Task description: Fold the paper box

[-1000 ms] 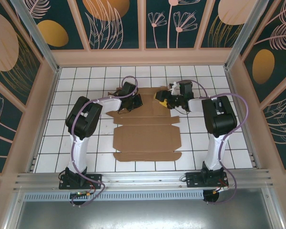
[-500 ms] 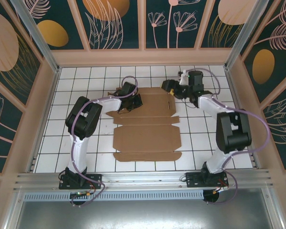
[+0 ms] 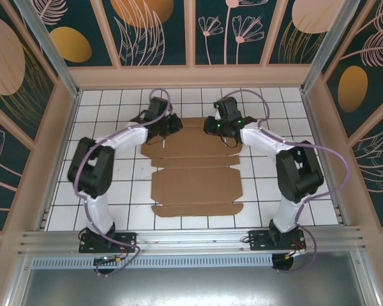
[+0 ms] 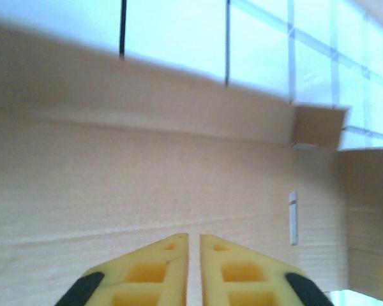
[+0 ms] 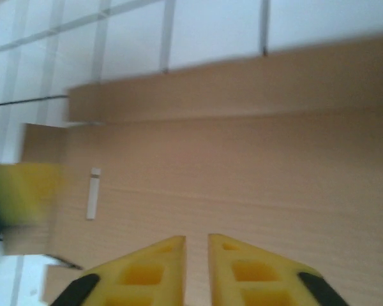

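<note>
Two closed grippers — left gripper (image 4: 194, 237), right gripper (image 5: 196, 238) — over one paper box (image 3: 195, 185).

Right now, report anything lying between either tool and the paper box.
Nothing visible does. The left tool and right tool hang over the far panel of the paper box, with bare cardboard under them.

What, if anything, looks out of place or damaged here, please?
Nothing stands out. The paper box lies flat and unfolded on the tiled table, roughly square with the tile lines, with no visible tear or crush. The left gripper and right gripper are over its far panel.
</note>
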{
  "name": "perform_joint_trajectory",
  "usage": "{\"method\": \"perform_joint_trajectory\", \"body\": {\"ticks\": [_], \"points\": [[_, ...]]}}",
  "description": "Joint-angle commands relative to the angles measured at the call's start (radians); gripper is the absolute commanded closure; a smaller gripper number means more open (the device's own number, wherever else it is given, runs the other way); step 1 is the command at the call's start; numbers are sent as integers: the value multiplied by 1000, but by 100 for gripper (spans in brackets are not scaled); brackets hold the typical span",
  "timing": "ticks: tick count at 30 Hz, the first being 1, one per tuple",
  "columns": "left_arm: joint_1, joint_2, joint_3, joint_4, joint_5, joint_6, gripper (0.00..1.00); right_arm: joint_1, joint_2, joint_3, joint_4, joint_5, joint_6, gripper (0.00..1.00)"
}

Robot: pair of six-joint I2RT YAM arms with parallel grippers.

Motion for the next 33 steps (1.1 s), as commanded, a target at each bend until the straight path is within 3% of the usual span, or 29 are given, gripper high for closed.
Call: {"method": "perform_joint_trajectory", "body": {"ticks": [1, 4, 7, 9, 11, 15, 20, 25, 29, 33], "points": [[88, -132, -51, -74, -26, 27, 78, 13, 54, -2, -8, 75, -1, 88], [158, -182, -91, -158, -115, 83, 50, 32, 113, 19, -21, 106, -29, 88], [205, -206, -149, -184, -188, 129, 38, 45, 153, 30, -28, 129, -54, 87], [225, -190, -168, -202, -235, 158, 37, 45, 178, 36, -34, 130, -64, 87], [244, -154, -175, -202, -209, 186, 36, 45, 188, 25, -23, 122, -67, 86], [256, -67, -164, -170, -43, 244, 37, 45, 205, 5, 0, 102, -70, 86], [260, 0, -115, -179, -5, 290, 40, 45, 225, -14, 24, 75, -69, 85], [262, 60, -81, -222, -14, 318, 50, 44, 235, -35, 46, 55, -69, 86], [262, 73, -94, -182, 119, 304, 64, 40, 247, -50, 58, 49, -70, 86], [262, 53, -98, -153, 210, 283, 69, 31, 250, -58, 68, 42, -70, 87]]}}
